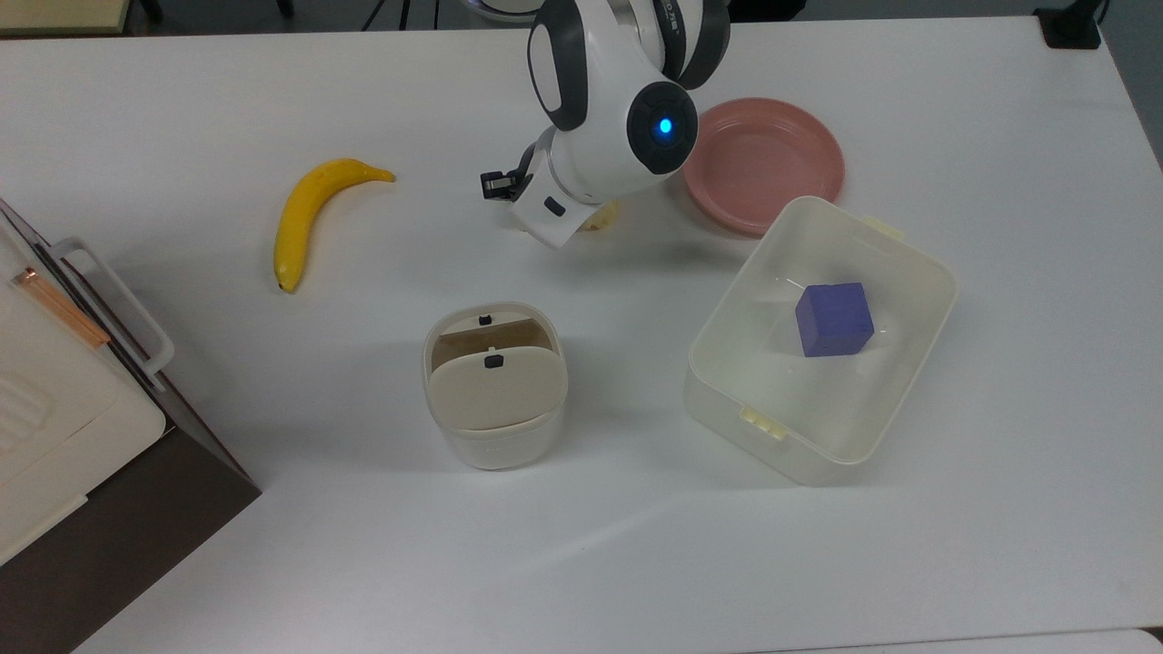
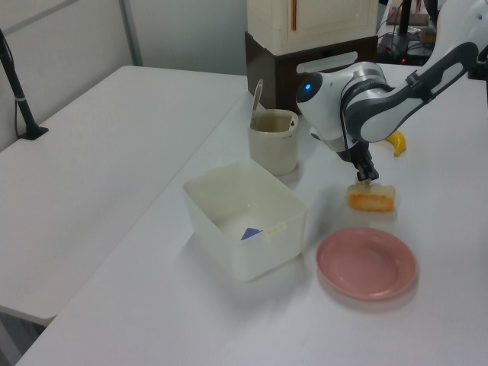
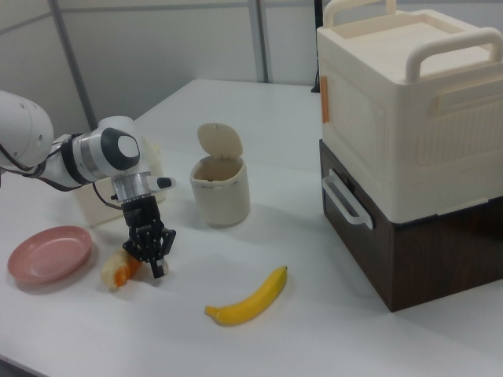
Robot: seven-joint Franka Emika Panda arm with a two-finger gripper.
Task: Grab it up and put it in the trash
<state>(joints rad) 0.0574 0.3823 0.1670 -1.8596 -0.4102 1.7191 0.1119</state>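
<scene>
It, the thing to grab, is hidden from me. My gripper (image 3: 157, 265) points down at a slant, close to the table, at the near end of a tan-and-orange bread piece (image 3: 118, 269). In the left view the gripper (image 2: 367, 176) hangs just over the bread piece's (image 2: 372, 199) left end. In the top view the arm covers most of the bread piece (image 1: 601, 216). The trash (image 1: 495, 386) is a cream bin with a beige swing lid, standing in the middle of the table, apart from the gripper. In the right view the trash (image 3: 222, 188) has its lid tilted up.
A banana (image 1: 313, 213) lies at the top view's left. A pink plate (image 1: 763, 163) sits just beyond the arm to the top view's right. A translucent tub (image 1: 945, 282) holds a blue cube (image 1: 834, 318). A cream and brown cabinet (image 3: 409, 149) stands at the table's edge.
</scene>
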